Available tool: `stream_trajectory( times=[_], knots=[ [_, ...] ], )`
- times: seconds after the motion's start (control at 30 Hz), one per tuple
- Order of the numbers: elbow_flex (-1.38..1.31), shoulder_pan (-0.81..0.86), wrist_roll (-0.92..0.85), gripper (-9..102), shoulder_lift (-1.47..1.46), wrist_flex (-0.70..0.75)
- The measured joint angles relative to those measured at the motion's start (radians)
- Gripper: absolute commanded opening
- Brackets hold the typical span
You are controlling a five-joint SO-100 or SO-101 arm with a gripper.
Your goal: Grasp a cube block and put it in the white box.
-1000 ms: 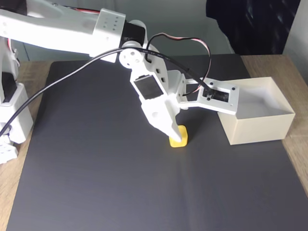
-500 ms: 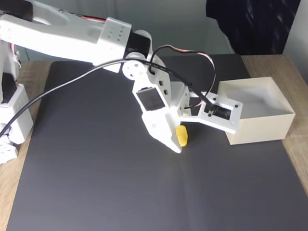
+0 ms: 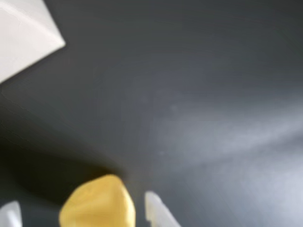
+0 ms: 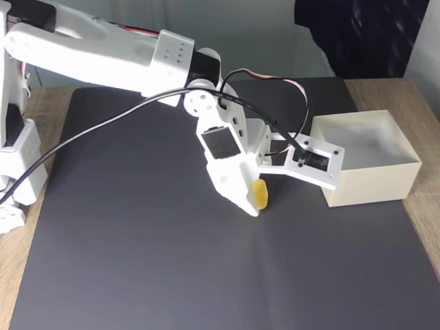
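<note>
The cube block (image 4: 260, 194) is a small yellow cube resting on the black mat, tilted. My gripper (image 4: 256, 201) is open around it, with the white fixed finger (image 4: 240, 189) to its left in the fixed view. In the wrist view the cube block (image 3: 98, 204) sits at the bottom edge between two pale fingertips (image 3: 156, 211), inside my gripper (image 3: 80, 215). The white box (image 4: 371, 184) stands open-topped to the right of the gripper, at the mat's right edge. A white corner of the box (image 3: 23, 33) shows at the top left of the wrist view.
A black mat (image 4: 137, 261) covers most of the wooden table (image 4: 426, 220). The arm's white base (image 4: 17, 165) stands at the left edge. A black cable (image 4: 103, 127) hangs from the arm over the mat. A dark object (image 4: 357, 34) sits behind the box.
The cube was resting on the mat with the gripper around it; it has since been tilted, and the arm has shifted slightly down.
</note>
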Motion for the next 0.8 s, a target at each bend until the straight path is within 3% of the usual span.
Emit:
stream_trajectory(
  times=[0.8],
  knots=[
    [-0.011, -0.049, 0.184, 21, -0.028, 0.055]
  ],
)
